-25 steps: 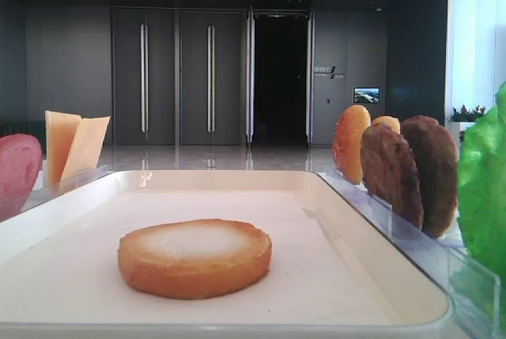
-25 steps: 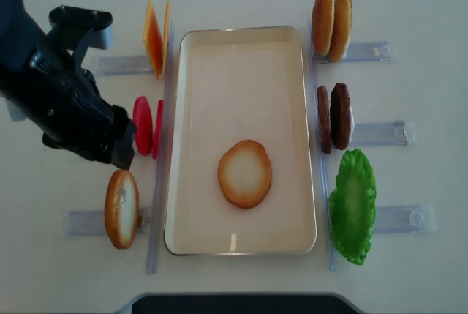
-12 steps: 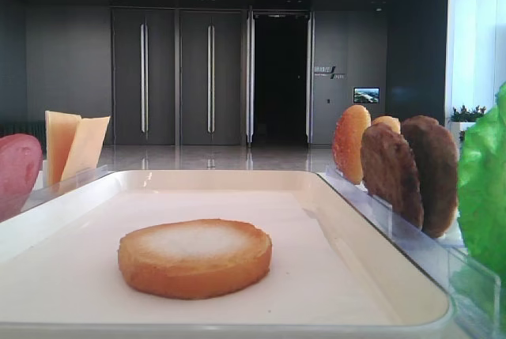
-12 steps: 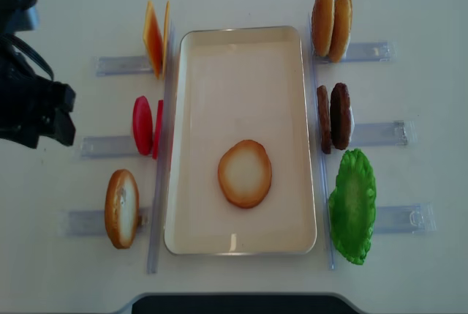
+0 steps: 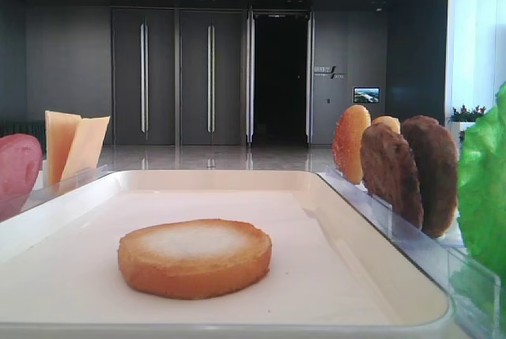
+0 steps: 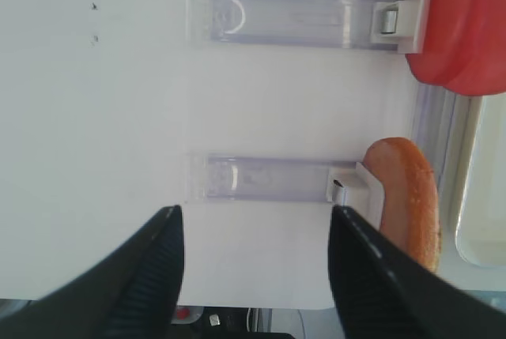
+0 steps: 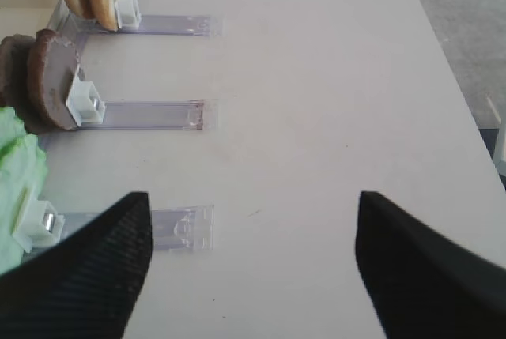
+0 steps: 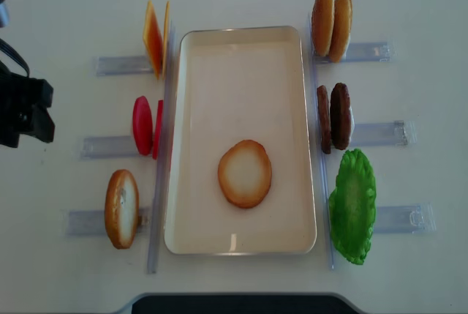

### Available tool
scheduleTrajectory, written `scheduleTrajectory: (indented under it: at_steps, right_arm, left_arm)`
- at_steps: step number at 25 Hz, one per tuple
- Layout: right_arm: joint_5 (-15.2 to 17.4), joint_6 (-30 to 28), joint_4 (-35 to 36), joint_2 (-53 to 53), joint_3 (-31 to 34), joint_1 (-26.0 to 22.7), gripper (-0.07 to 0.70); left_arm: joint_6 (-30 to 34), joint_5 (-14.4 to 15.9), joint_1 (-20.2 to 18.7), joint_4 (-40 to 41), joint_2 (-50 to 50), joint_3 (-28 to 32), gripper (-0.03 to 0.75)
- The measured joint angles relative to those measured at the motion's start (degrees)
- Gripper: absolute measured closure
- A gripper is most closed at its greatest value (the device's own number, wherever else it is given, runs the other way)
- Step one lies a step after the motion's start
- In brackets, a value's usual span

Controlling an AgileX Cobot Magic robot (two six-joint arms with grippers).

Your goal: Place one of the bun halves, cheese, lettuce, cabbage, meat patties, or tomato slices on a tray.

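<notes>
One bun half [image 8: 245, 173] lies flat, pale face up, in the near part of the cream tray [image 8: 241, 58]; the front view shows this bun half [image 5: 194, 256] too. A second bun half [image 8: 121, 208] stands on edge in a rack left of the tray. My left gripper [image 6: 254, 220] is open and empty over bare table, with that standing bun half [image 6: 403, 197] to its right. My left arm [image 8: 25, 113] is at the table's far left edge. My right gripper [image 7: 253, 205] is open and empty over bare table, right of the lettuce [image 7: 16, 189].
Clear racks flank the tray. On its left are cheese [image 8: 155, 38] and tomato slices [image 8: 146, 127]. On its right are two more bun halves [image 8: 331, 25], meat patties [image 8: 334, 116] and lettuce [image 8: 352, 204]. An empty rack end [image 7: 178, 228] lies by the right gripper's left finger.
My left arm has drawn back leftwards from beside the tomato slices to the table's left edge. The bun half on the tray and the racks have not moved.
</notes>
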Motion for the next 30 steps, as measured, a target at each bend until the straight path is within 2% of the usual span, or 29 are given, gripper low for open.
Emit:
scheduleTrajectory:
  at_steps: [6, 22, 30]
  right_arm:
    - [0.00, 0.00, 0.00, 0.00, 0.00, 0.00, 0.094]
    - [0.00, 0.00, 0.00, 0.00, 0.00, 0.00, 0.094]
    - [0.00, 0.00, 0.00, 0.00, 0.00, 0.00, 0.094]
  left_arm:
    - [0.14, 0.13, 0.00, 0.00, -8.71, 3.62, 0.281]
    - [0.14, 1.54, 0.00, -0.44, -46.85, 17.74, 0.307]
    - [0.16, -4.54, 0.00, -0.44, -60.71, 25.68, 0.307]
